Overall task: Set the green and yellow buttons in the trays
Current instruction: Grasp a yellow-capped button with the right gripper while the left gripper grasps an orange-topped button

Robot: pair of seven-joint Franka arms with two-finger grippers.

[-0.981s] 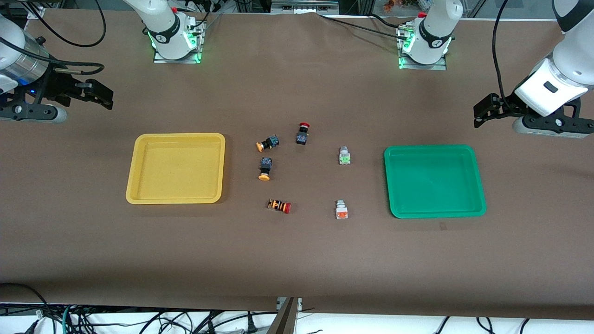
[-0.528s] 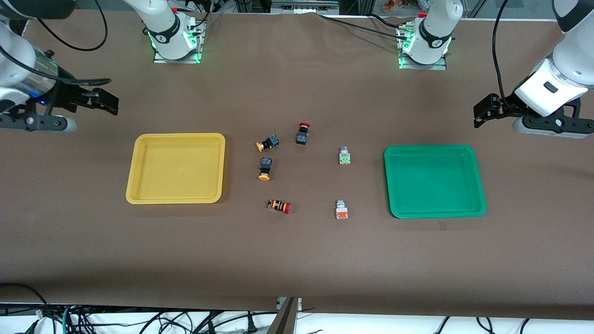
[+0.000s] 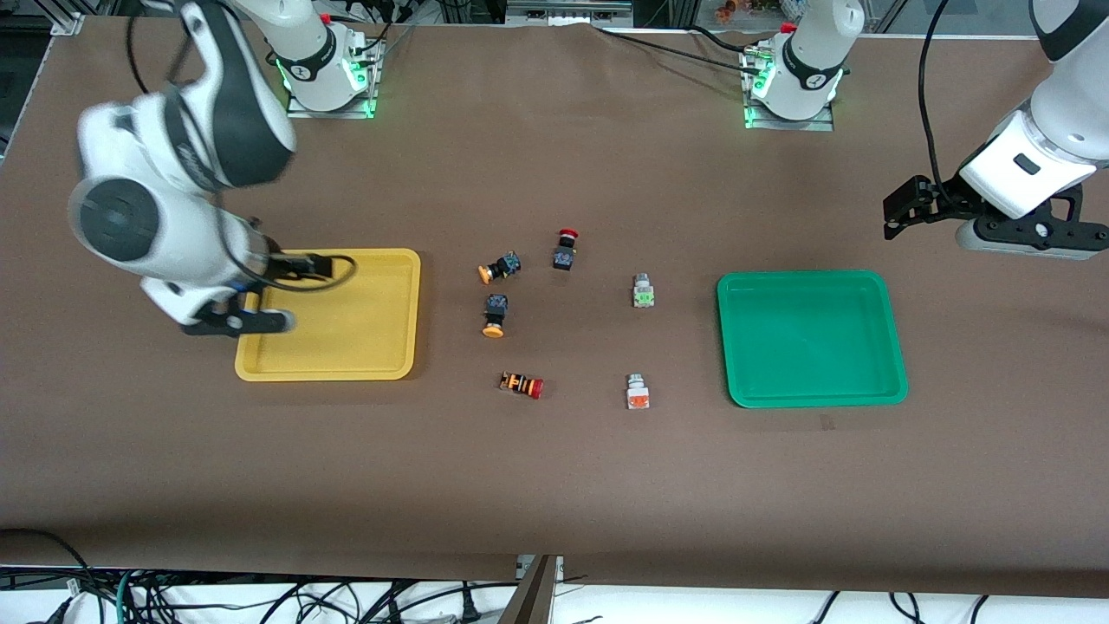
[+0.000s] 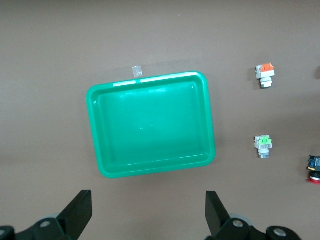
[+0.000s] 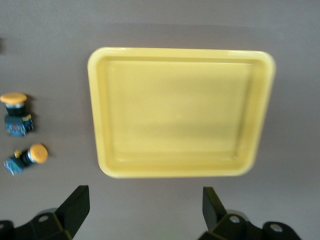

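The right gripper (image 3: 303, 264) hangs over the edge of the yellow tray (image 3: 364, 368) at the right arm's end of the tabletop (image 3: 554, 485), its fingers (image 5: 75, 205) spread wide with nothing between them. The yellow tray holds nothing. Just beside it, toward the middle of the tabletop, lie two black buttons with yellow-orange caps: one yellow button (image 3: 499, 267) farther from the front camera, the second yellow button (image 3: 495, 315) nearer, both on their sides and apart from each other. Beside the farther one stands a red-capped button (image 3: 565, 250), and nearer the camera lies an orange-striped button (image 3: 522, 384) with a red cap. Toward the left arm's end sit two white-grey square buttons, well apart: the green-faced button (image 3: 642, 291) farther from the camera and the orange-faced button (image 3: 637, 392) nearer. Next comes the green tray (image 3: 892, 347), also holding nothing, with a small clear scrap (image 4: 136, 71) on the tabletop just beside its rim. The left gripper (image 3: 901, 208) waits over bare tabletop near the green tray, toward the arm bases, its fingers (image 4: 80, 212) wide apart and holding nothing.
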